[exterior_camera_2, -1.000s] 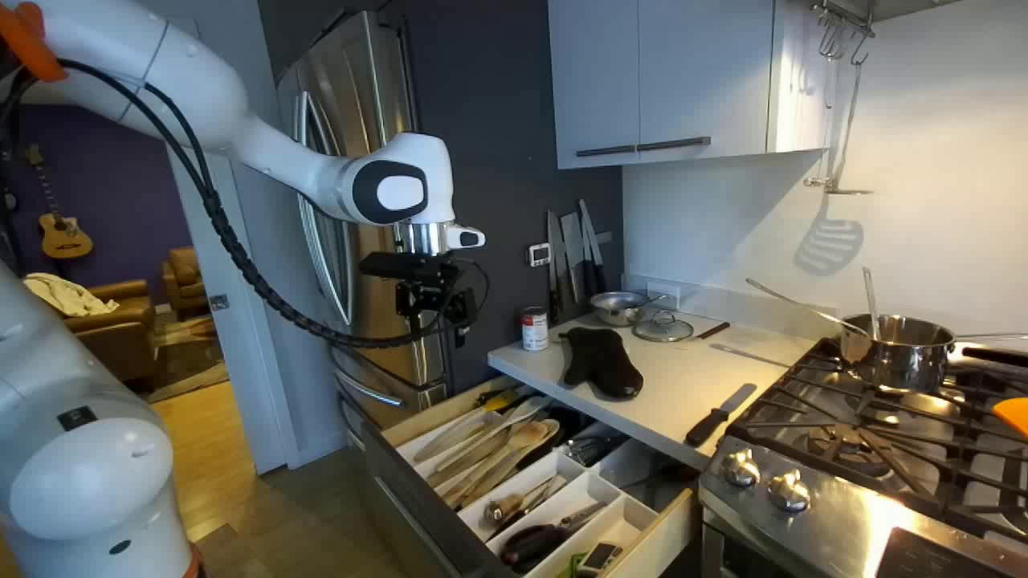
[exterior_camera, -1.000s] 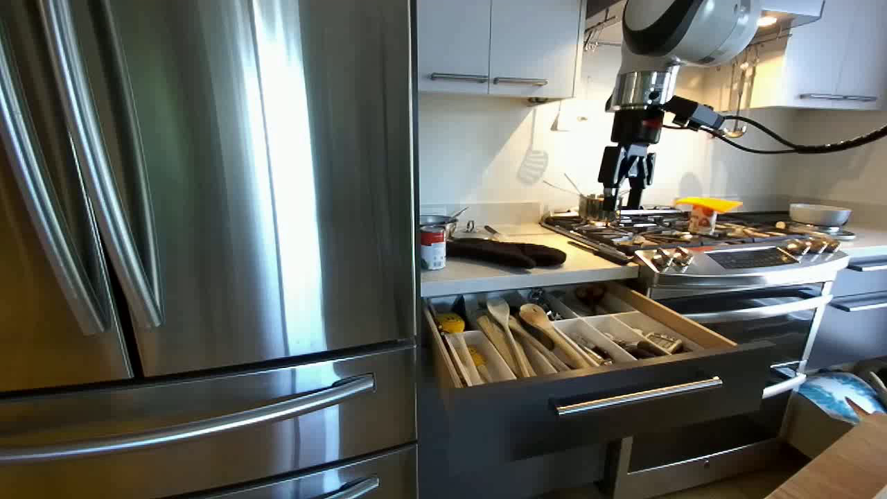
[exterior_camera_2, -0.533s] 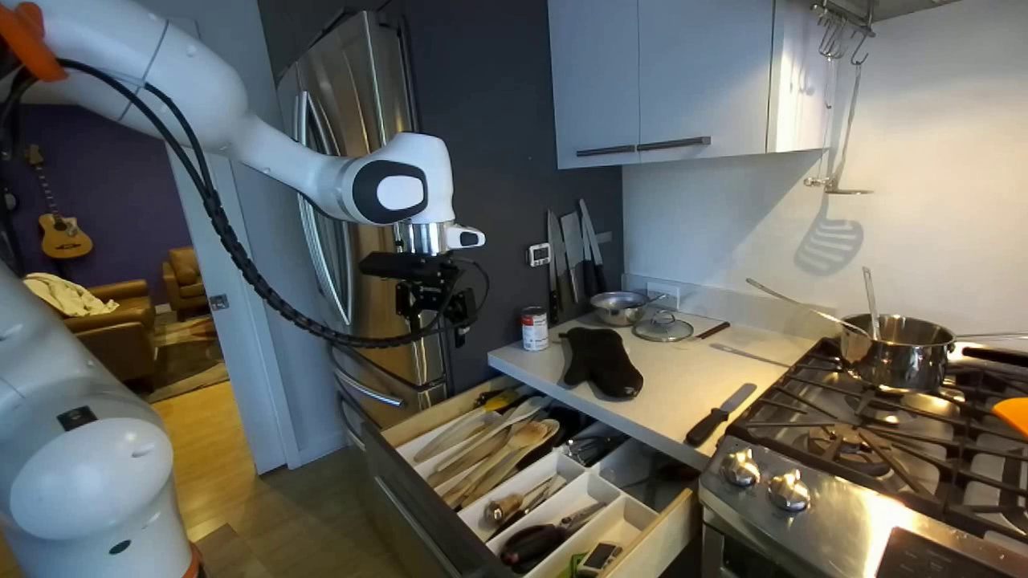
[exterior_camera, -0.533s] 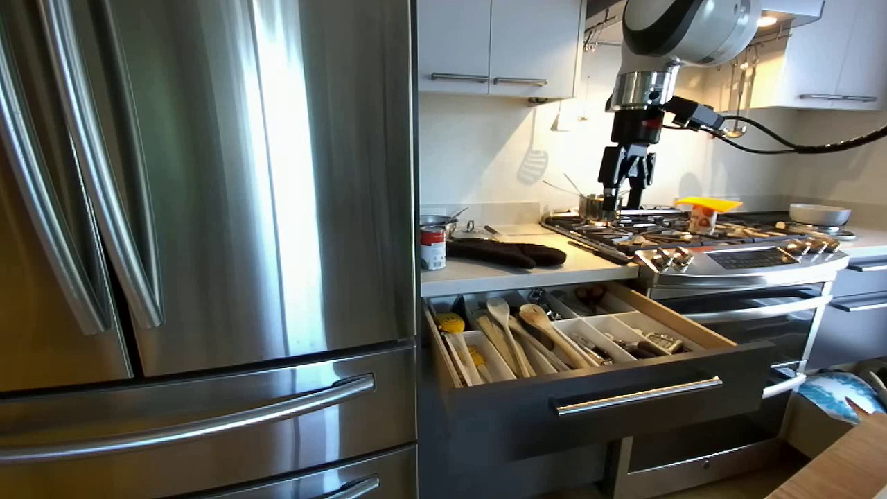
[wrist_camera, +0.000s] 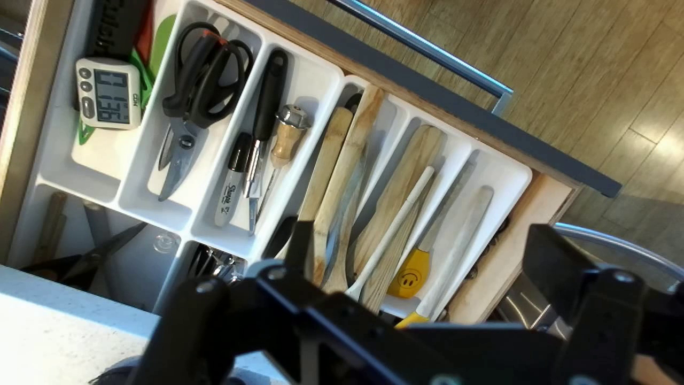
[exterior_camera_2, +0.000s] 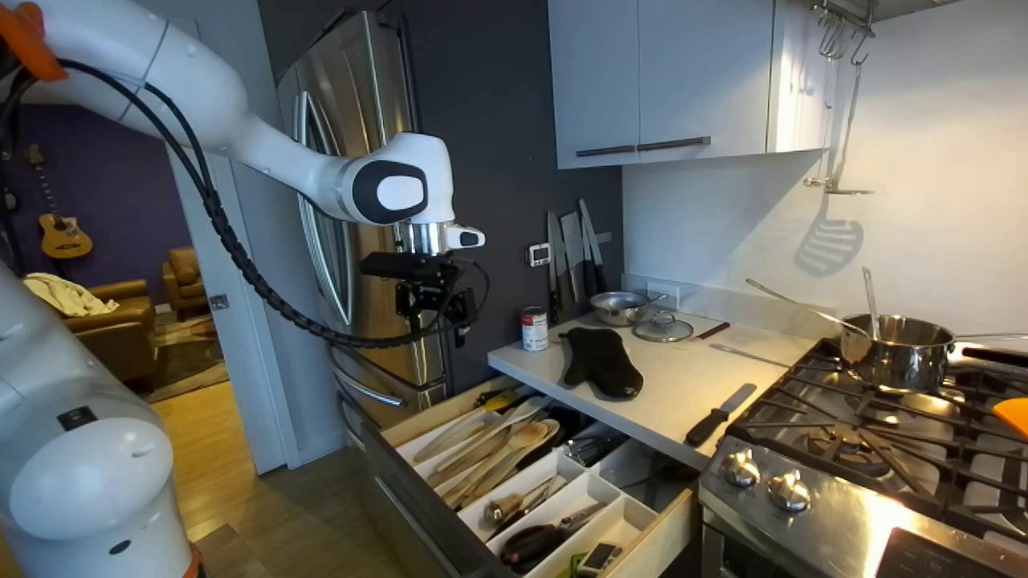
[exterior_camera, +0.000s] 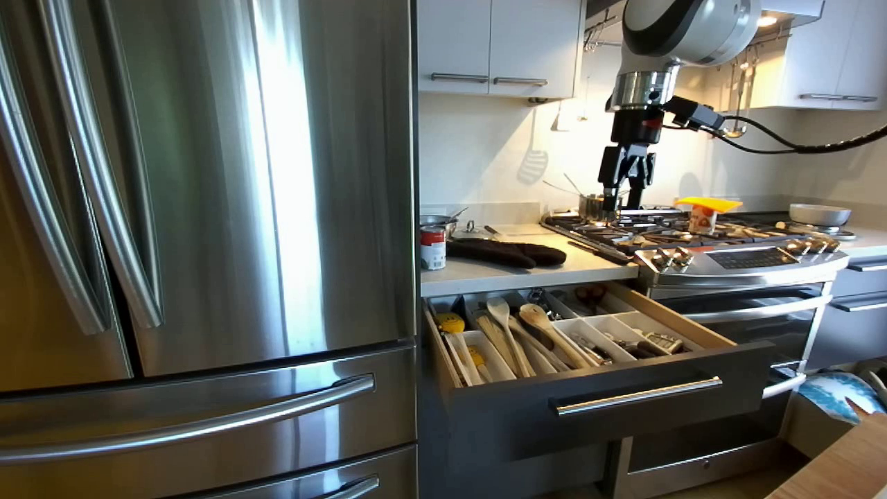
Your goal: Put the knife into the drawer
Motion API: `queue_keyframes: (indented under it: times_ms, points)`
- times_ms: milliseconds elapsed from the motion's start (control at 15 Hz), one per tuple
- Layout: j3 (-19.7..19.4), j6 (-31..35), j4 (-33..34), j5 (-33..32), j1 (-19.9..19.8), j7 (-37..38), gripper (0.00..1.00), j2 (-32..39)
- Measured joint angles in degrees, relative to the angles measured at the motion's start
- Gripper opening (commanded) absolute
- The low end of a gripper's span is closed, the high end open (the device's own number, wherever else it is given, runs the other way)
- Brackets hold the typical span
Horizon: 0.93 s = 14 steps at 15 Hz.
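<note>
We found the black-handled knife (exterior_camera_2: 717, 417) with a flat grey metal blade lying on the pale bench (exterior_camera_2: 683, 369) in an exterior view, just beside the stainless steel gas stove (exterior_camera_2: 851, 538), its handle toward the bench's front edge and its blade pointing back from it. Between the knife and a metal can (exterior_camera_2: 534, 331) with a red-and-white label we saw a black, mitten-shaped oven glove (exterior_camera_2: 601, 361), and farther back a round glass lid (exterior_camera_2: 663, 329) with a knob. Below the bench, the wide drawer (exterior_camera: 499, 430) with light wooden sides and a dark grey front stood pulled out, fitted with a white divider tray (wrist_camera: 107, 171). Above it hung the black fingers (wrist_camera: 553, 262), pointing down and well apart from its contents; in the wrist view we saw them spread wide, with nothing in their hold, and in the gap showed pale wooden utensils (wrist_camera: 411, 171) with long handles. We made out a white digital timer (wrist_camera: 109, 93) in one compartment, black-handled scissors (wrist_camera: 196, 75) with grey blades in the next, and, in the compartment beside those, a white-barrelled marker (wrist_camera: 230, 184) with a black cap. In the same tray we also noted a yellow utensil (wrist_camera: 409, 275) bearing a smiling face.
</note>
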Motion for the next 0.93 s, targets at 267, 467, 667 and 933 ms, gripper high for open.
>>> queue_keyframes:
  times_ms: [267,467,667,933]
  points:
    - [0.0,0.0,0.0,0.0,0.0,0.0,1.0,0.0]
    - [0.09,1.4,0.05,-0.57,-0.28,-0.01,1.0,0.08]
    - [-0.41,6.08,3.28,-0.94,-0.92,-1.55,1.0,2.79]
    - [-1.88,9.79,13.33,-0.66,-1.99,-4.9,1.0,12.32]
